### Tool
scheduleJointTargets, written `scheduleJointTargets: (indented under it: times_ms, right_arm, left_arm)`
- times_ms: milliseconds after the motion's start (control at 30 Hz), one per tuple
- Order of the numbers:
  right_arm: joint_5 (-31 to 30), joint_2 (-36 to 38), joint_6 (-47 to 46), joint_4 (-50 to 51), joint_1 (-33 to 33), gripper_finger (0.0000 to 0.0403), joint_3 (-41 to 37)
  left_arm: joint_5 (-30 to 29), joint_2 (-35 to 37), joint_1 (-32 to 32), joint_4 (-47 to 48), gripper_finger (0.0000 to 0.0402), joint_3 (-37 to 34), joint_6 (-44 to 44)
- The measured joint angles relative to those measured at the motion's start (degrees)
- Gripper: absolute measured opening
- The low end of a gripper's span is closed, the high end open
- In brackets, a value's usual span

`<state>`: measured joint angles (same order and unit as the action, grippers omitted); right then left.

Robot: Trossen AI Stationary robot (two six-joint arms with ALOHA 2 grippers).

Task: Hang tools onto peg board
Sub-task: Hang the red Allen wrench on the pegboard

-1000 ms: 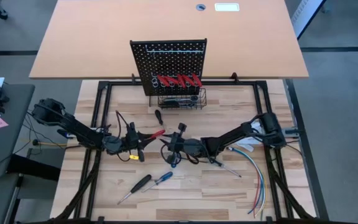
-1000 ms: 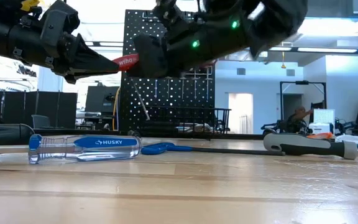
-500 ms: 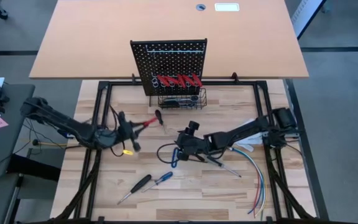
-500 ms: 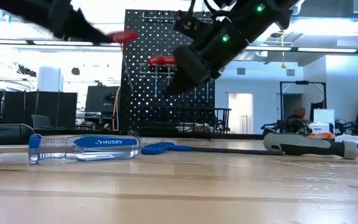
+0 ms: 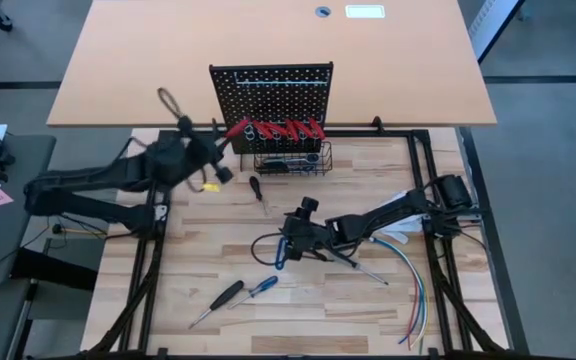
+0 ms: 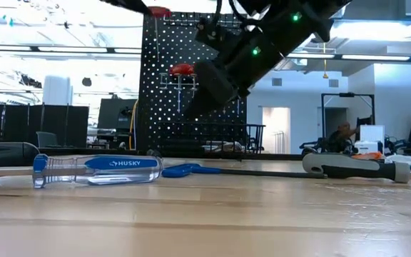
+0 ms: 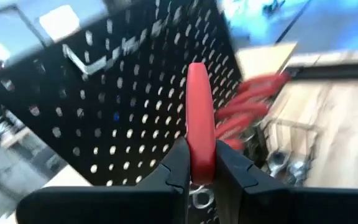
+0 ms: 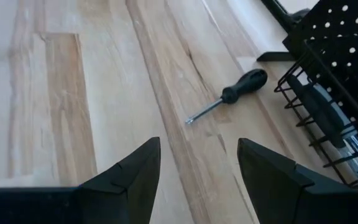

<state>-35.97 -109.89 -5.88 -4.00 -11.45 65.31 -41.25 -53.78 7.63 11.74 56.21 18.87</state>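
Observation:
My left gripper [image 5: 220,143] is up beside the left edge of the black peg board [image 5: 271,95], shut on a red T-handled hex key whose red handle [image 7: 200,106] points at the board. More red T-handled hex keys hang on the board above its wire basket [image 5: 293,158]. My right gripper [image 5: 286,243] hovers open, low over mid-table, with nothing between its fingers [image 8: 197,142]. A black screwdriver [image 5: 256,188] lies on the table in front of it [image 8: 229,93]. My left gripper pinches the hex key's red handle [image 7: 202,169] between its two fingers, back from the handle's free end. The fingers point about level toward the peg board, and the handle runs forward along them. The hex key is lifted clear of the table; its thin shaft hangs down.
A blue tool [image 5: 279,256] lies under my right gripper. A black screwdriver [image 5: 226,295] and a blue one [image 5: 263,285] lie near the front edge, another screwdriver [image 5: 366,267] to the right, coloured wires [image 5: 418,290] at the right edge.
My left gripper has risen and swung toward the far edge, carrying the hex key from mid-table up to the peg board's left side. The right gripper, earlier at the hex key's handle, is now apart from it and has tipped downward.

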Motion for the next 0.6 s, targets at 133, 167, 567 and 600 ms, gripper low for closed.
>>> scheduleJointTargets:
  times_ms: [133,167,567,600]
  right_arm:
    - [0.0,-0.1,0.2,0.2,0.0,0.0218,0.0]
    - [0.0,-0.1,0.2,0.0,0.0,0.0218,0.0]
    - [0.2,-0.1,0.3,0.2,0.0,0.0218,0.0]
    - [0.2,-0.1,0.3,0.1,0.0,0.0218,0.0]
  left_arm:
    - [5.2,-3.7,6.0,-2.1,0.0030,0.0,0.4]
    - [6.8,-4.3,7.1,-2.5,0.0030,0.1,0.2]
    - [15.7,-7.1,15.0,-2.0,0.0030,0.1,-6.9]
    - [15.8,-7.1,15.5,-1.5,0.0030,0.1,-7.5]
